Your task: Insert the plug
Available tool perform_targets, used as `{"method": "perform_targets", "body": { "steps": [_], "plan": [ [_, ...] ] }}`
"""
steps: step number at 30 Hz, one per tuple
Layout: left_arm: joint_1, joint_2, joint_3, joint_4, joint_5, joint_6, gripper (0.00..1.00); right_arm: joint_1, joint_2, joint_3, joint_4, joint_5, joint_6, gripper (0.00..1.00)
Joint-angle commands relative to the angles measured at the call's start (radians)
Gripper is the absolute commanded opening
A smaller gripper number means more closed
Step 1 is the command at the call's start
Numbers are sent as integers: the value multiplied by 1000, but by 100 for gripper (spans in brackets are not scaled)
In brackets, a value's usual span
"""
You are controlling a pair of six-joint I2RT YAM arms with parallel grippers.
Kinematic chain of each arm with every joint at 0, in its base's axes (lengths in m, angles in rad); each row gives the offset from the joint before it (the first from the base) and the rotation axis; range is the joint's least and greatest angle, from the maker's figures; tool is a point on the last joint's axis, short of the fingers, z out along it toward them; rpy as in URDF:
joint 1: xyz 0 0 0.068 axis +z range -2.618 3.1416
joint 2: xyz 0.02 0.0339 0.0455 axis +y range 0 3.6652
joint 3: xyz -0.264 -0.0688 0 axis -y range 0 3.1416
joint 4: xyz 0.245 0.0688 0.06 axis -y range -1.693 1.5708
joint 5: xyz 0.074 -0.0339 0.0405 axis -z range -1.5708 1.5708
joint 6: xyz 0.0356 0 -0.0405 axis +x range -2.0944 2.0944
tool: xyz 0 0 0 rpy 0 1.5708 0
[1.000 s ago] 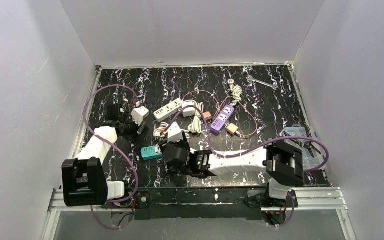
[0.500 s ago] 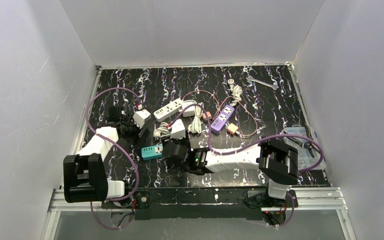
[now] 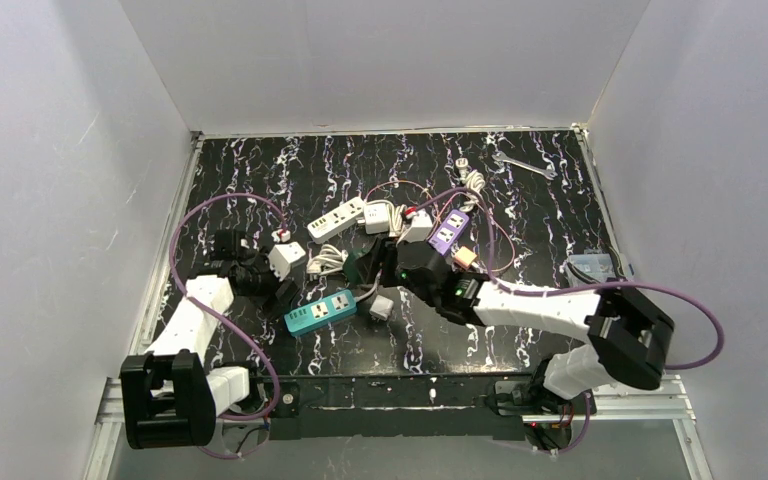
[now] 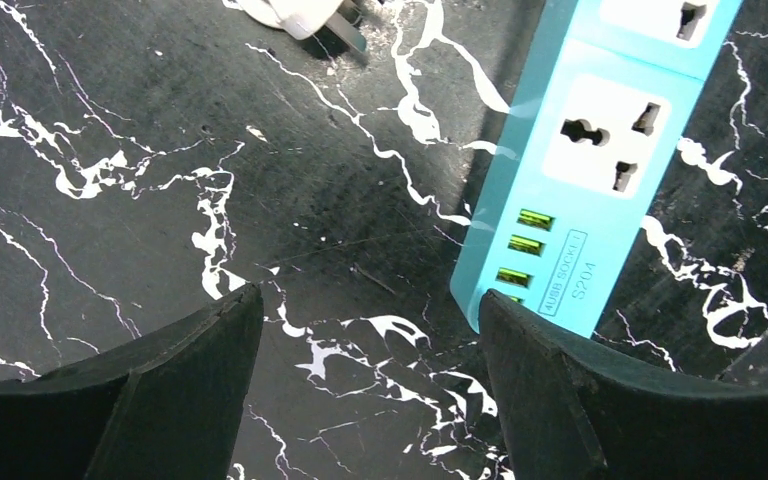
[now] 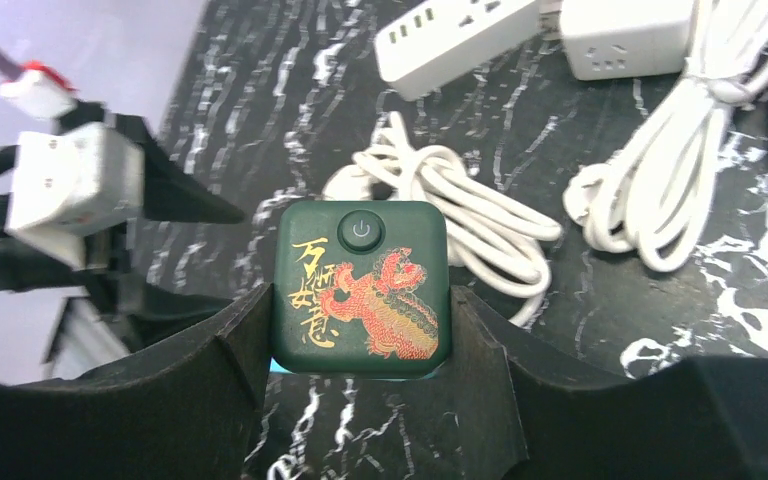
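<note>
Right wrist view had my right gripper [image 5: 362, 312] clamped on the green plug [image 5: 360, 262], one black finger [image 5: 230, 360] pressed against each side. Its square top faced the camera: a round power button, a red and gold dragon, gold characters. A sliver of teal showed under its lower left corner. Past the plug lay a coiled white cable [image 5: 465, 215], then a white power strip [image 5: 460, 35] and a white adapter block [image 5: 620, 35] near the top edge. A second white cable bundle [image 5: 660, 190] lay off to the right.

From the left wrist camera, my left gripper [image 4: 368, 300] stood with its jaws apart over the black marbled table [image 4: 110, 120], and nothing was clamped between them. The teal power strip [image 4: 600, 160] lay flat with its near end just beside one finger [image 4: 560, 390]; I could not tell whether they touched. That end carried a row of lit USB ports, with a universal socket next along.

From above, the green plug [image 3: 355, 263] hung in my right gripper [image 3: 360, 266] near the middle of the table, just beyond the far end of the teal power strip [image 3: 320, 310] and apart from it. My left gripper [image 3: 282, 293] sat at the strip's other end. A purple power strip [image 3: 447, 232] lay behind my right arm, and a wrench [image 3: 525, 165] lay well apart, near the far right corner.
</note>
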Motion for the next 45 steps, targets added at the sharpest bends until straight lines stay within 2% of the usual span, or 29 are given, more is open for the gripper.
{"method": "perform_targets", "body": {
  "steps": [1,5,8,12,19,23,26,28,38,45],
  "plan": [
    [2,-34,36,-71,50,-6,78,-16,-98,-37,174,-235,8,1],
    [3,-43,119,-106,89,-71,81,-19,-115,-79,249,-354,13,1],
    [9,-63,173,-97,110,-142,97,-20,-108,-107,321,-406,29,1],
    [26,-80,238,-67,142,-226,98,-20,-111,-145,415,-439,26,1],
    [35,-31,276,-56,84,-296,98,-20,-103,-152,391,-468,-36,1],
    [43,-11,245,-12,25,-328,98,28,-73,-86,250,-304,-149,1],
    [42,4,229,-16,4,-309,98,106,-8,33,67,-125,-255,1],
    [42,5,215,-18,-11,-295,98,135,36,77,26,-45,-294,1],
    [43,23,167,-26,-85,-242,98,225,128,122,33,172,-387,1],
    [44,20,155,-39,-87,-231,98,239,163,102,79,233,-385,1]
  ]
}}
